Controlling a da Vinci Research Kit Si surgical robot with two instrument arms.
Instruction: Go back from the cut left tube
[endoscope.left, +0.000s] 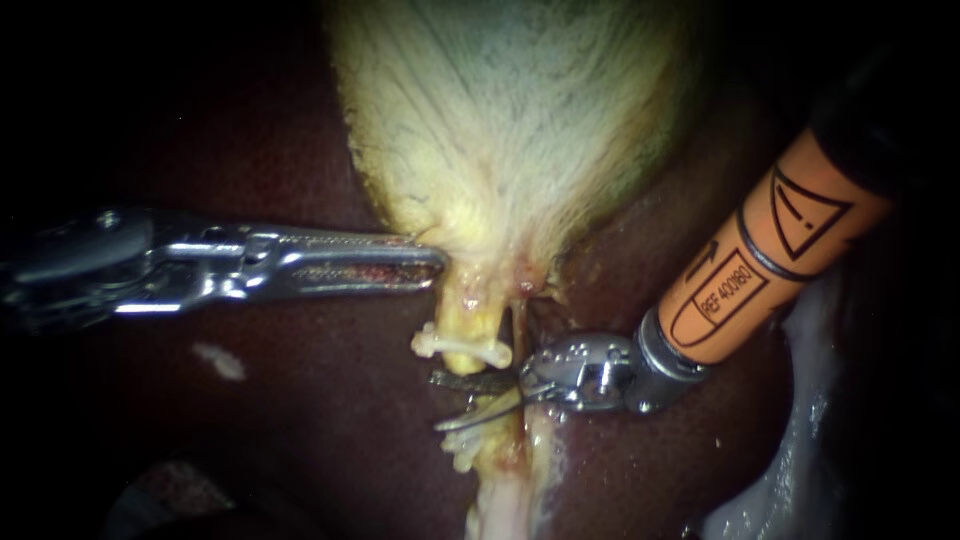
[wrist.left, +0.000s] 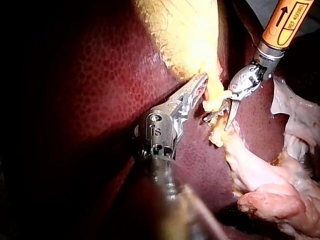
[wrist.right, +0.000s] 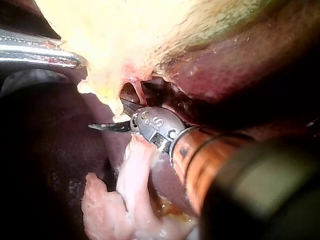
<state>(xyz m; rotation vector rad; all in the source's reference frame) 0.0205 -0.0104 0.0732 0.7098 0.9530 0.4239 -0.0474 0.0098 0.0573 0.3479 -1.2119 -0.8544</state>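
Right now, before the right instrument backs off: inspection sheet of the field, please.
Surface: dark red liver, bare beneath both instruments.
Job's things: yellow left tube below the pale yellow gallbladder, in two pieces; white clip across the upper piece; lower stump apart from it.
Clutter: pale loose tissue strip beside the right instrument; small pale fleck on the liver.
Instruments: silver left instrument, jaws shut on the gallbladder at its narrow end; orange-sleeved right instrument, blades open in the gap between the two pieces.
Cables: nothing seen.
Surroundings: dark, nothing seen.
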